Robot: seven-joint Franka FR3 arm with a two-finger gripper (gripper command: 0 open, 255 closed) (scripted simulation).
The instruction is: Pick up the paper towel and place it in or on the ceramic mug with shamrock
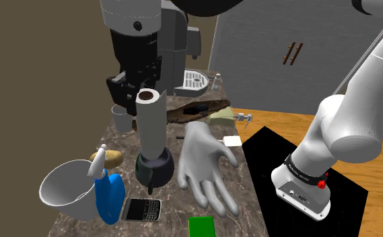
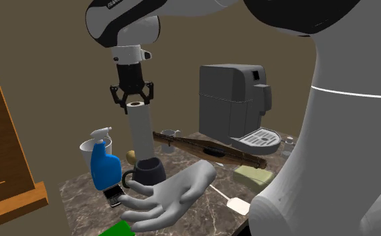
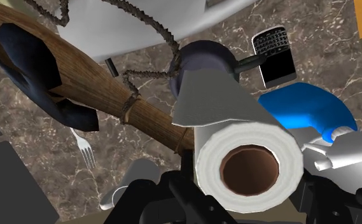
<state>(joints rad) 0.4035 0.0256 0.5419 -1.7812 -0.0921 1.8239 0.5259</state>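
Note:
The paper towel roll (image 1: 151,126) is light grey with a brown core and stands upright. Its lower end sits inside the dark mug (image 1: 155,170) near the middle of the marble counter. My black gripper (image 1: 140,86) is shut on the roll's top end. In the second exterior view the gripper (image 2: 131,98) clasps the roll (image 2: 139,131) above the mug (image 2: 148,171). The wrist view looks down the roll (image 3: 249,167), held between the fingers (image 3: 173,198), onto the mug (image 3: 201,58) below it. Any shamrock mark on the mug is hidden.
A big white hand-shaped figure (image 1: 206,165) lies right beside the mug. A blue spray bottle (image 1: 109,195), white bowl (image 1: 65,188) and phone (image 1: 143,210) crowd the near counter edge. A long wooden piece (image 1: 196,108) and coffee machine (image 1: 163,40) stand behind.

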